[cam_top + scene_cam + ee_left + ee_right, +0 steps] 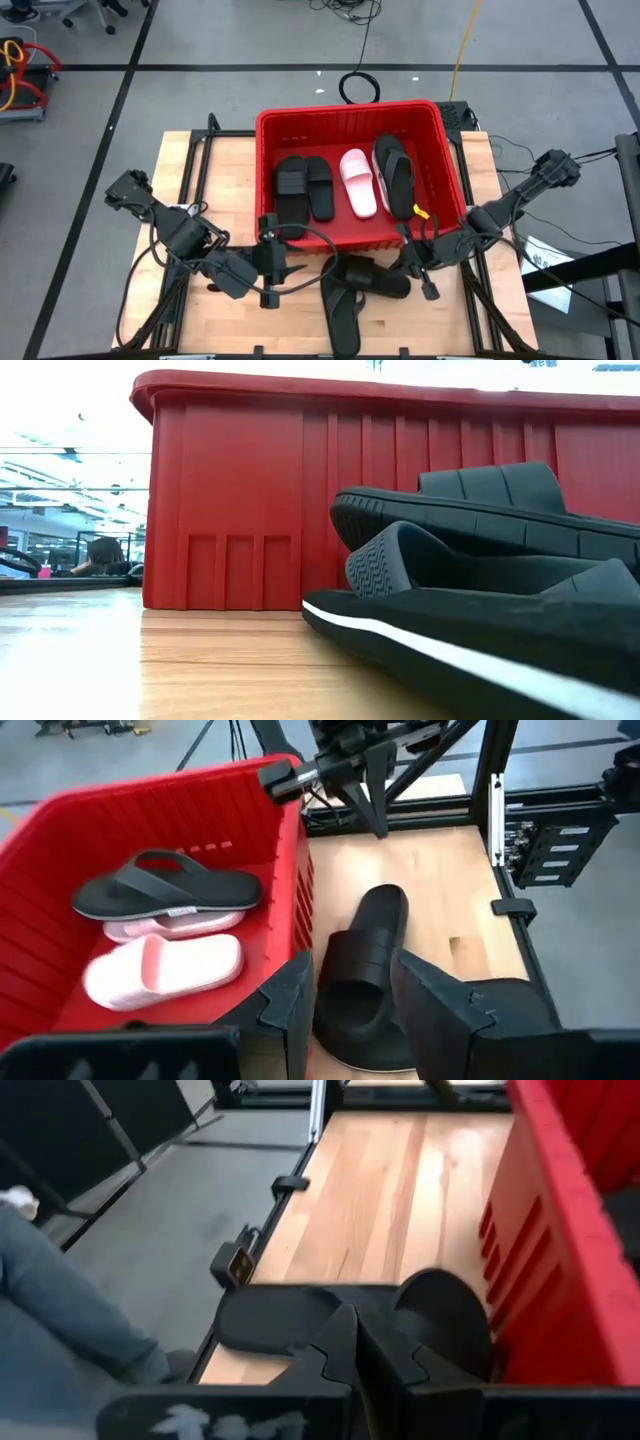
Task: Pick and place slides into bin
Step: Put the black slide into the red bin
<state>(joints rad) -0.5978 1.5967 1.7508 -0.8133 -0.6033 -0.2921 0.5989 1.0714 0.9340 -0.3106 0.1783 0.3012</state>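
Five slides (340,185) (two pink) in bin (352,118); left pincer (285,262) released, right's grip unclear.

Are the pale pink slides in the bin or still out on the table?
In. The high view shows the pale pink slides lying on the floor of the red bin, among black slides; the left wrist view agrees.

Bare table (200,180) lies open along the left edge. Black slides (352,285) block the near edge beside the bin (350,122).

Wooden table (190,165), red bin (440,130) on it, black slides (365,280) piled alongside
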